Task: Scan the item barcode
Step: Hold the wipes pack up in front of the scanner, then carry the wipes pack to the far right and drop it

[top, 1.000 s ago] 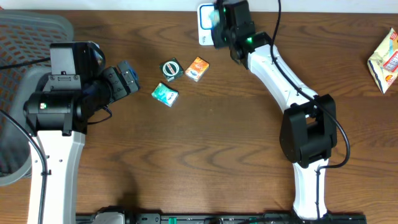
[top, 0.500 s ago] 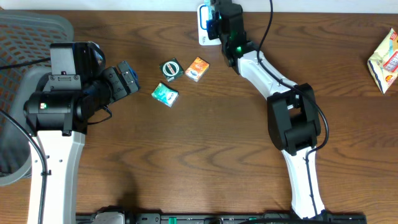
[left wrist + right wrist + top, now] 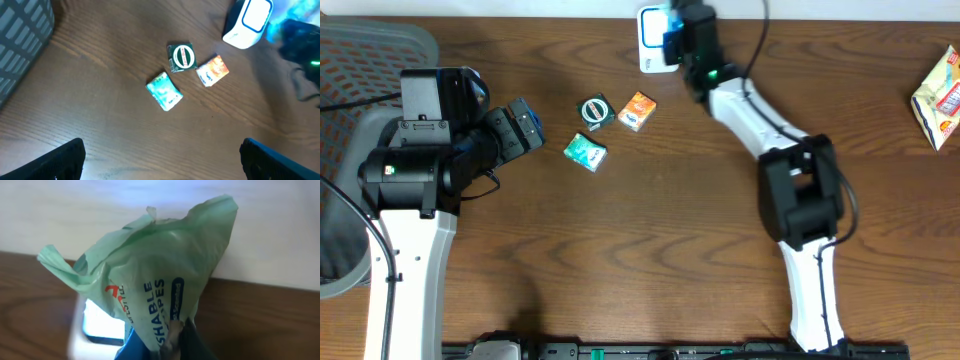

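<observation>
My right gripper (image 3: 172, 342) is shut on a pale green wipes packet (image 3: 150, 265) with blue print, holding it up just in front of the white scanner (image 3: 95, 330) and its lit window. From overhead this gripper (image 3: 678, 30) sits at the table's far edge, right beside the scanner (image 3: 650, 40). At the left, my left gripper (image 3: 525, 125) hangs open with nothing between its fingers. In the left wrist view it (image 3: 162, 155) is above bare wood, well short of the scanner (image 3: 248, 22).
Three small items lie mid-table: a square green pack (image 3: 594, 110), an orange packet (image 3: 637, 110) and a teal packet (image 3: 585, 151). A grey basket (image 3: 360, 60) stands at the far left. A snack bag (image 3: 938, 98) lies at the right edge.
The right arm has swung left and then back right at the scanner with the packet still gripped. The left arm and the table items have not moved.
</observation>
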Available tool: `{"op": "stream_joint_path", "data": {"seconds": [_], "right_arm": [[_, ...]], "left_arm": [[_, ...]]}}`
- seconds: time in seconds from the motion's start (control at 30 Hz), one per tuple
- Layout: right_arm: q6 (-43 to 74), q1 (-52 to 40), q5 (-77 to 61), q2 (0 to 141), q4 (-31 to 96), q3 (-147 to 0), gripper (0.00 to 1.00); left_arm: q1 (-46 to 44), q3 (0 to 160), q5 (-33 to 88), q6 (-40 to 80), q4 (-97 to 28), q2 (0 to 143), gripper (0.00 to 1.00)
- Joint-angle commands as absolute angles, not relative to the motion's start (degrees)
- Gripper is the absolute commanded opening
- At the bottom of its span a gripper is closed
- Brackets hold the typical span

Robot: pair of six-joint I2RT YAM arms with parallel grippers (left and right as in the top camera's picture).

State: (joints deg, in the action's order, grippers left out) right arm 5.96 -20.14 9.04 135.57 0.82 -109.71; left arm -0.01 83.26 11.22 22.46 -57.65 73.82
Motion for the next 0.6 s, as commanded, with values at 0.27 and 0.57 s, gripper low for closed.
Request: {"op": "stream_joint_path", "data": {"seconds": [0.27, 0.57], "right_arm": [[6.55, 4.67, 23.57, 126.15, 30.68, -110.13, 0.21], [7.27, 15.03, 7.97, 127.52, 39.29, -110.08, 0.93]], "left_arm": [[0.25, 83.48, 10.85, 22.09, -57.67, 73.84, 0.98], [0.25, 83.48, 10.85, 22.09, -57.67, 73.84, 0.98]]}}
